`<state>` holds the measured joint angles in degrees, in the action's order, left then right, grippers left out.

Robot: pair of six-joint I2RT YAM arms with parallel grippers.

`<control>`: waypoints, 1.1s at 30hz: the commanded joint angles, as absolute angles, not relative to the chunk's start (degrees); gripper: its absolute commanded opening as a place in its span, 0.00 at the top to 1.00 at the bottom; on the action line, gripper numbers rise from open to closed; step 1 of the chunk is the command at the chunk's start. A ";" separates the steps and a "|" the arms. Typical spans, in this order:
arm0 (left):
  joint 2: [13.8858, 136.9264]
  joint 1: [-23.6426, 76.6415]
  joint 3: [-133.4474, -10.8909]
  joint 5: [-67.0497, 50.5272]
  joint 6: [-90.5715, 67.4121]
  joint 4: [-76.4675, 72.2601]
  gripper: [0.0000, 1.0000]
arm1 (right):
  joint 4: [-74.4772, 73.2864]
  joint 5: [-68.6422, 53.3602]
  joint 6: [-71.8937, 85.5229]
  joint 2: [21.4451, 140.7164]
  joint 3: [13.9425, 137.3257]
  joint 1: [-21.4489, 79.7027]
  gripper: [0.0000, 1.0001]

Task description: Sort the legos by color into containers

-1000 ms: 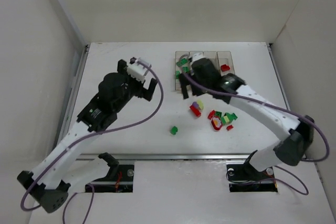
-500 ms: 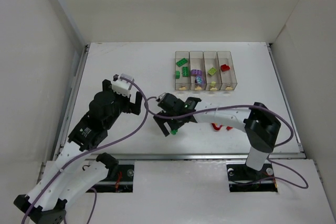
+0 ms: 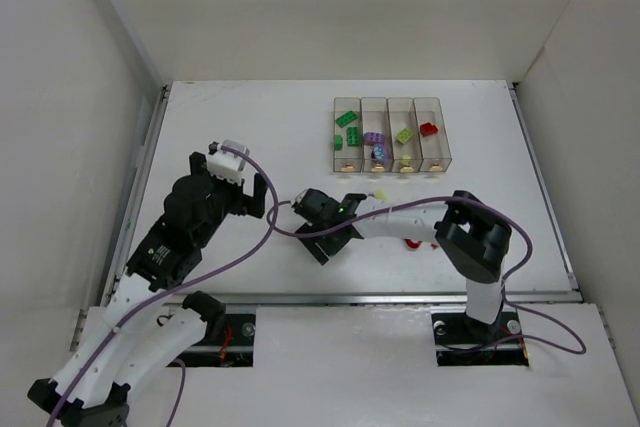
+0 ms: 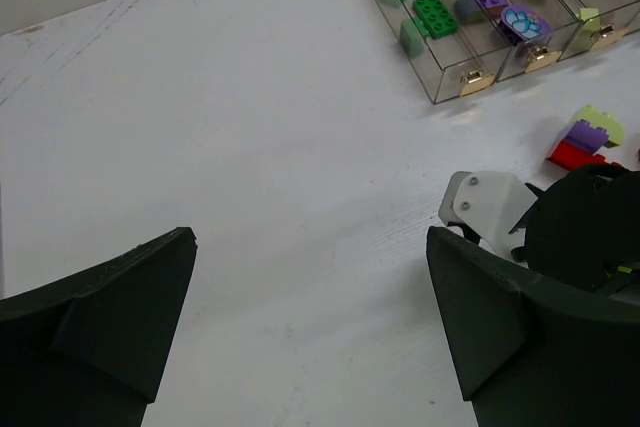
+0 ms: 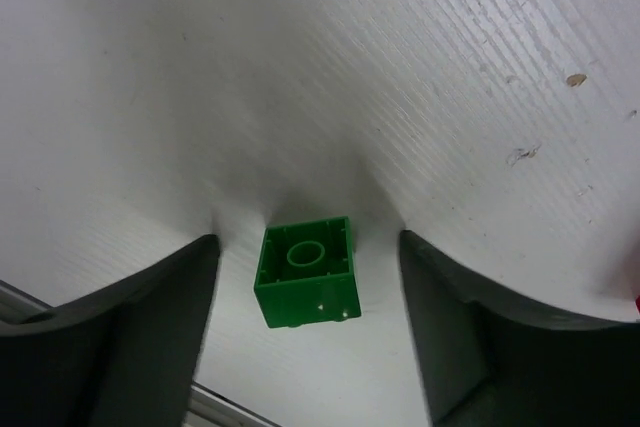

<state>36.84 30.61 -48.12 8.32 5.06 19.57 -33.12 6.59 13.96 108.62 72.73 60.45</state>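
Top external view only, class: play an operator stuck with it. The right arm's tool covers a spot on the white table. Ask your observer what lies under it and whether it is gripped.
Observer: The right wrist view shows a small green square plastic brick lying on the white table, between the fingers of the right tool.
Operator: Is it gripped?
Observer: No. The tool is open, and bare table shows on both sides of the brick.
Operator: Anything beside that arm?
Observer: The left wrist view shows a stack of red, purple and pale yellow-green bricks on the table.
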 commanded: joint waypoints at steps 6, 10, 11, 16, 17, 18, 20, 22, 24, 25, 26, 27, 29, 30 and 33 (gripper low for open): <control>36.56 28.39 -49.75 6.59 3.26 19.34 0.00 | -31.99 4.66 11.95 107.06 73.39 60.38 0.62; 37.62 27.86 -50.27 5.45 3.25 19.34 0.00 | -36.11 5.44 11.95 102.93 78.11 60.38 0.98; 37.62 27.86 -50.27 5.45 3.25 19.34 0.00 | -36.91 6.23 11.95 102.22 79.53 60.38 1.00; 38.76 27.33 -50.27 7.64 4.48 18.73 0.00 | -37.54 6.60 13.36 99.06 89.02 52.95 1.00; 39.46 27.33 -50.27 8.34 5.18 18.72 0.00 | -35.88 6.59 13.97 99.05 91.47 51.00 1.00; 39.46 27.33 -49.66 9.74 5.19 18.11 0.00 | -34.82 6.59 14.50 99.84 92.54 48.98 1.00; 41.04 27.33 -49.66 10.28 5.79 17.49 0.00 | -33.40 7.20 14.50 102.03 97.61 43.17 1.00; 41.83 27.33 -49.66 11.68 6.50 16.18 0.00 | -32.62 9.13 14.50 107.12 101.49 40.01 1.00; 42.36 27.33 -49.04 11.69 7.29 16.17 0.00 | -30.77 10.11 12.93 112.72 107.19 36.22 1.00; 42.36 27.33 -49.04 12.39 7.82 15.65 0.00 | -30.24 10.11 11.09 114.68 109.14 35.17 1.00; 42.89 26.81 -48.43 12.39 7.82 15.64 0.00 | -29.71 10.11 10.20 116.70 111.07 33.33 1.00; 42.89 26.28 -48.43 12.91 7.13 15.64 0.00 | -29.71 10.11 10.20 118.72 115.27 32.44 1.00; 43.51 25.76 -48.43 13.54 3.27 14.60 0.00 | -30.32 10.11 9.15 124.52 119.16 30.85 0.92; 44.38 25.75 -48.43 13.54 2.38 14.59 0.00 | -30.32 8.19 9.14 126.11 120.48 29.54 0.90; 46.92 25.14 -49.83 13.54 1.85 14.59 0.00 | -28.84 7.04 7.65 129.98 121.90 28.92 0.84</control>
<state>45.15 25.58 -48.14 12.29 4.14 17.30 -29.98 8.78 9.89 128.49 119.22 28.77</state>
